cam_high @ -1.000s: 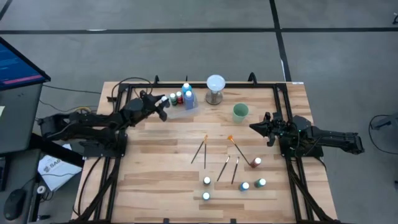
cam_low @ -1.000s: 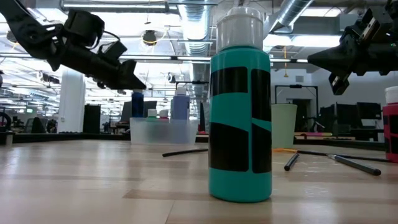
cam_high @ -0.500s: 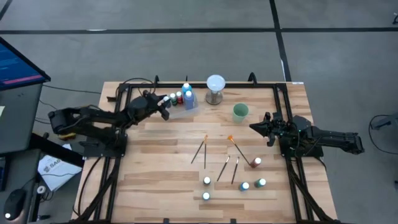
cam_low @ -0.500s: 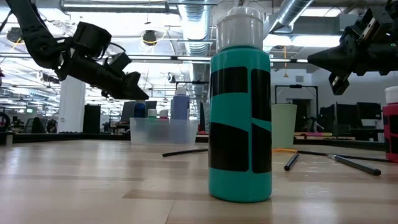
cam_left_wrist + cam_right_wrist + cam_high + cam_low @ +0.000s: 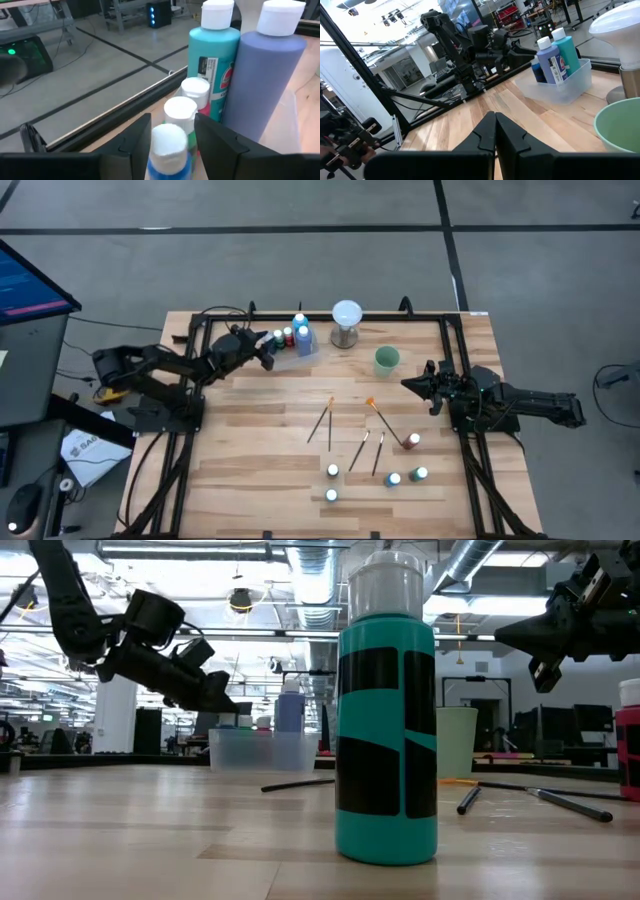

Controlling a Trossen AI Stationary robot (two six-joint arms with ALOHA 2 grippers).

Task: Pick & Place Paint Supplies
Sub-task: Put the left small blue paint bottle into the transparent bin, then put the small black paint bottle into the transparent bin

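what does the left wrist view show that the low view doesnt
Only the left wrist view: a small blue bottle with a white cap sitting between the left gripper's fingers, and two more small white-capped bottles lined up just beyond it.

Only the low view: a teal bottle standing close to the camera, brushes lying on the table, the green cup, and the right gripper hanging shut.

Both: the tall purple-blue bottle in the clear bin.

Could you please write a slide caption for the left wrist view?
Left end effector straddles a white-capped blue bottle beside other paint bottles in the clear bin.
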